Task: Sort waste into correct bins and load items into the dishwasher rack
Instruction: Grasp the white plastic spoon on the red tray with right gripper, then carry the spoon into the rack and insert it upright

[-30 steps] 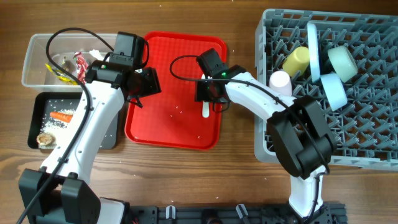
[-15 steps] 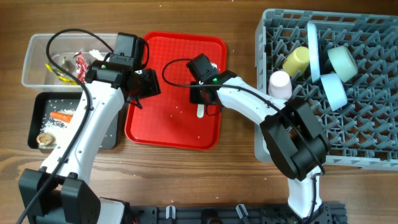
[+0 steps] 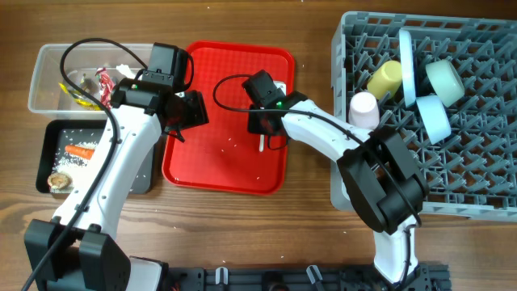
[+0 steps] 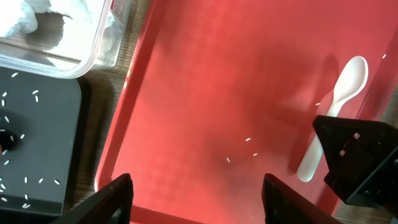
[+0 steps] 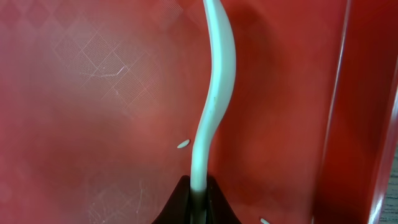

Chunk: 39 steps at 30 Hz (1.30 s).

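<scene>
I've got the right end effector [image 5: 198, 194] clamped on the white spoon [image 5: 216, 93] by the middle of its handle, likely to lift it off the red tray [image 5: 93, 124]; left end effector [image 4: 196, 199] open.

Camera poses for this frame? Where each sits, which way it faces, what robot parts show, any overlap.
Overhead: fixed above the table, facing straight down; red tray, rack, left arm, right arm.
Right wrist: low over the tray, looking along the white spoon, handle pinched in the right gripper at bottom.
Left wrist: higher, facing down on the tray's left side; left gripper open at bottom edge.
Shared: both wrist views show spoon, tray floor, rice grains; left wrist also catches the right gripper.
</scene>
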Available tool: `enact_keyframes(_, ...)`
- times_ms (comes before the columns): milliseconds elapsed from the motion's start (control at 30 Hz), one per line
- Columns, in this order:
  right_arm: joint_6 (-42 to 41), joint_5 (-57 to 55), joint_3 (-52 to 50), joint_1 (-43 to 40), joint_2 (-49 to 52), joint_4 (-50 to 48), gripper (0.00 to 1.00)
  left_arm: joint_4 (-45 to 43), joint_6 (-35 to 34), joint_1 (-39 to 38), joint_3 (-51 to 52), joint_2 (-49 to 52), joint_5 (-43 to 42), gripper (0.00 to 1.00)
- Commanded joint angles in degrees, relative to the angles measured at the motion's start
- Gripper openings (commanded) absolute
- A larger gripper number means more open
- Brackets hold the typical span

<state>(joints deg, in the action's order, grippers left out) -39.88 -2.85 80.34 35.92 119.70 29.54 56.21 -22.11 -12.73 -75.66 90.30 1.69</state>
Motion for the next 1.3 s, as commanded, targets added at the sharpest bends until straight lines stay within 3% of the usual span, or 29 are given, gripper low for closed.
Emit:
enact_keyframes(0,0.6,-1.3,1.1,0.1,1.6,0.5,0.04,0.0,0.7,0.0,-0.2,-1.0,0.8,0.66)
enact_keyframes(233,7.7,-1.2,4.2,-0.1,-4.3,1.2,0.04,0.0,0.7,0.0,-0.2,-1.0,0.8,0.66)
enact_keyframes(433,17.4,-0.4,4.2,-3.4,-20.0,6.8,0.04,0.2,0.7,0.0,-0.2,-1.0,0.8,0.66)
enact_keyframes(633,25.2,-0.7,4.2,-14.8,-35.8,22.0,0.04,0.2,0.7,0.0,-0.2,-1.0,0.8,0.68)
enact_keyframes(733,28.3,-3.5,4.2,-24.5,-40.4,27.9,0.04,-0.3,0.7,0.0,-0.2,-1.0,0.8,0.7)
enact_keyframes(1000,31.3,2.6,3.9,-46.2,-40.2,33.1,0.04,-0.4,0.7,0.0,-0.2,-1.0,0.8,0.68)
enact_keyframes(1267,35.0,8.1,1.4,-48.5,-33.8,39.5,0.04,-0.4,0.7,0.0,-0.2,-1.0,0.8,0.68)
